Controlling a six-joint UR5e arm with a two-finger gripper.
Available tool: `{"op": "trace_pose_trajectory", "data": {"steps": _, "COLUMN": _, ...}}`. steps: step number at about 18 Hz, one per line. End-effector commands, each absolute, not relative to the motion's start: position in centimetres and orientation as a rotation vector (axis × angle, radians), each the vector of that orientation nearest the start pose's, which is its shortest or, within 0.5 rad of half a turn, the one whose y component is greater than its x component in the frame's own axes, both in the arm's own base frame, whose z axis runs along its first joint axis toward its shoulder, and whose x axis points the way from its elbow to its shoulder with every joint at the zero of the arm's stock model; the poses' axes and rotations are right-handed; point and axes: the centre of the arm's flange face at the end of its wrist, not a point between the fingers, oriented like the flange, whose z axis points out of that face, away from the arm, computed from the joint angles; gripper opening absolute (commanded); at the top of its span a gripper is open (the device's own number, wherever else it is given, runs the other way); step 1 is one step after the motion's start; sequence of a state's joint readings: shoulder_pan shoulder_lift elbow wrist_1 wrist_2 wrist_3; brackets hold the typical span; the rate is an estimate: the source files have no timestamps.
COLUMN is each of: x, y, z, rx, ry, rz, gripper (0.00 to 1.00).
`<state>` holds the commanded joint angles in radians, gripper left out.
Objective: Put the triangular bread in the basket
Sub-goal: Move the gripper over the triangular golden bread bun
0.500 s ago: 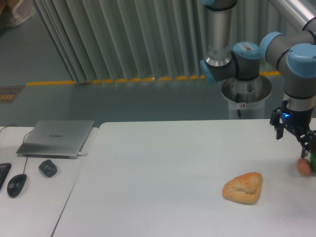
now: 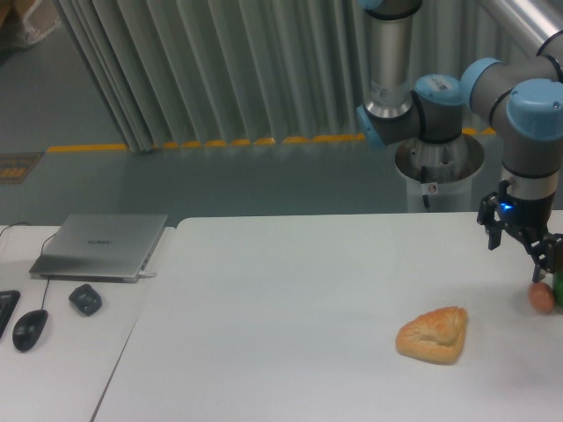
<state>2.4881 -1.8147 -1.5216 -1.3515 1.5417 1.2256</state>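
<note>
The table (image 2: pixel 290 299) is white, with the arm (image 2: pixel 528 114) reaching in from the two o'clock corner of the view. Compared with half a second ago the arm has shifted only a little, toward nine o'clock, so the gripper (image 2: pixel 538 253) sits a touch further from the right edge. That looks like the start of a move away from the edge clutter, though the shift is too small to read its aim with confidence.

The laptop (image 2: pixel 101 246) lies closed on the neighbouring desk at nine o'clock, with two computer mice (image 2: pixel 57 315) just below it.

The bread (image 2: pixel 433 335) rests flat on the table at about five o'clock, untouched and in the same spot, well apart from the gripper, which hangs to its upper right at roughly two o'clock from it. No basket shows in view.

The gripper's fingers appear spread and carry nothing, though the frame edge cuts them partly. Just below them, at the right margin, sits a small brown egg (image 2: pixel 541 297).
</note>
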Motion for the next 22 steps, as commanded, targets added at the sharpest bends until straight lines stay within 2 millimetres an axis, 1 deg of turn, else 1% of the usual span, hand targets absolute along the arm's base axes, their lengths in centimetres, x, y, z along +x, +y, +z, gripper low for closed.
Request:
{"op": "trace_pose_trajectory", "data": {"steps": 5, "x": -38.5, "y": 46.7, "z": 40.4, "rx": -3.06, "ry": 0.474, "rz": 0.033, "gripper": 1.0}}
{"op": "trace_pose_trajectory", "data": {"steps": 7, "x": -38.2, "y": 46.6, "z": 39.7, "rx": -3.06, "ry": 0.472, "rz": 0.01, "gripper": 1.0}}
{"op": "trace_pose_trajectory", "data": {"steps": 11, "x": -37.9, "y": 47.2, "z": 39.6, "rx": -3.029, "ry": 0.308, "rz": -0.034, "gripper": 1.0}}
{"op": "trace_pose_trajectory", "data": {"steps": 12, "x": -37.6, "y": 47.7, "z": 39.4, "rx": -3.025, "ry": 0.287, "rz": -0.02, "gripper": 1.0}}
{"op": "trace_pose_trajectory", "data": {"steps": 14, "x": -36.5, "y": 49.7, "z": 38.9, "rx": -3.007, "ry": 0.258, "rz": 0.023, "gripper": 1.0}}
{"op": "trace_pose_trajectory", "data": {"steps": 16, "x": -35.6, "y": 51.3, "z": 37.6, "rx": -3.023, "ry": 0.184, "rz": 0.035, "gripper": 1.0}}
{"op": "trace_pose_trajectory", "data": {"steps": 17, "x": -35.3, "y": 51.8, "z": 37.2, "rx": -3.03, "ry": 0.156, "rz": 0.046, "gripper": 1.0}}
{"op": "trace_pose_trajectory", "data": {"steps": 18, "x": -34.6, "y": 52.4, "z": 36.6, "rx": -3.036, "ry": 0.144, "rz": 0.05, "gripper": 1.0}}
{"op": "trace_pose_trajectory", "data": {"steps": 19, "x": -33.3, "y": 53.0, "z": 35.9, "rx": -3.048, "ry": 0.171, "rz": 0.061, "gripper": 1.0}}
{"op": "trace_pose_trajectory", "data": {"steps": 20, "x": -32.7, "y": 53.4, "z": 34.8, "rx": -3.076, "ry": 0.201, "rz": 0.092, "gripper": 1.0}}
{"op": "trace_pose_trajectory", "data": {"steps": 21, "x": -31.2, "y": 55.0, "z": 32.6, "rx": -3.142, "ry": 0.282, "rz": 0.168, "gripper": 1.0}}
{"op": "trace_pose_trajectory", "data": {"steps": 22, "x": -29.9, "y": 56.0, "z": 31.6, "rx": -3.184, "ry": 0.337, "rz": 0.217, "gripper": 1.0}}
